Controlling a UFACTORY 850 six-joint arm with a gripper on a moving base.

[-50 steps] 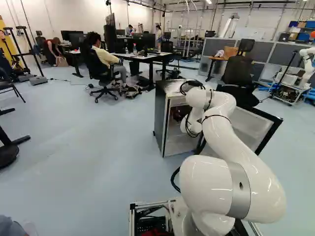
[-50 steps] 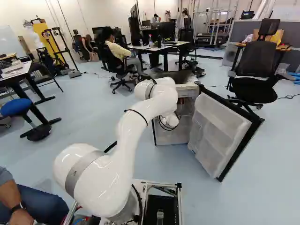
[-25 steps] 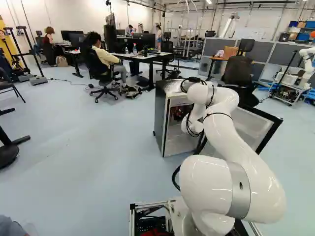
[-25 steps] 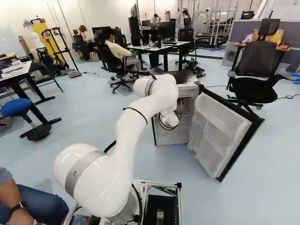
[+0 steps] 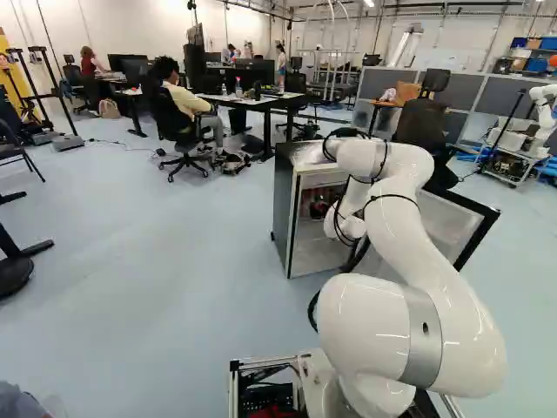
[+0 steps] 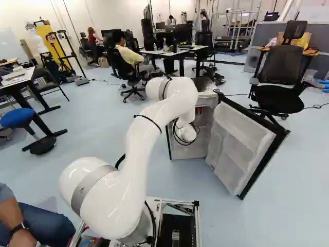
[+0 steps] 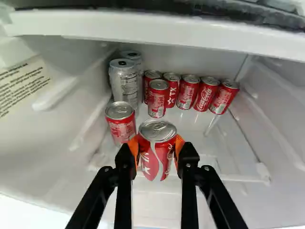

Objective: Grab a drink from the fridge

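Note:
In the wrist view, my gripper (image 7: pixel 157 151) is shut on a red drink can (image 7: pixel 153 162), an orange pad against each side. The can stays upright with its silver top showing. Just ahead and to one side stands another red can (image 7: pixel 121 125). Deeper in the fridge (image 7: pixel 190 55) are several more red cans (image 7: pixel 188 90) in a row and two tall silver cans (image 7: pixel 124 81). In the left base view, the fridge (image 5: pixel 283 209) stands open with my wrist at its front; the gripper itself cannot be made out there.
The open fridge door (image 6: pixel 239 149) angles out to the right of my forearm in the right base view. A black office chair (image 6: pixel 280 77) stands beyond it. Desks (image 5: pixel 248 100) are farther back, and another robot (image 5: pixel 541 113) stands at the far right.
The arm's elbow and upper wrist have shifted back and to the right in the left base view, and the wrist end has drawn slightly away from the fridge interior. The base has not moved.

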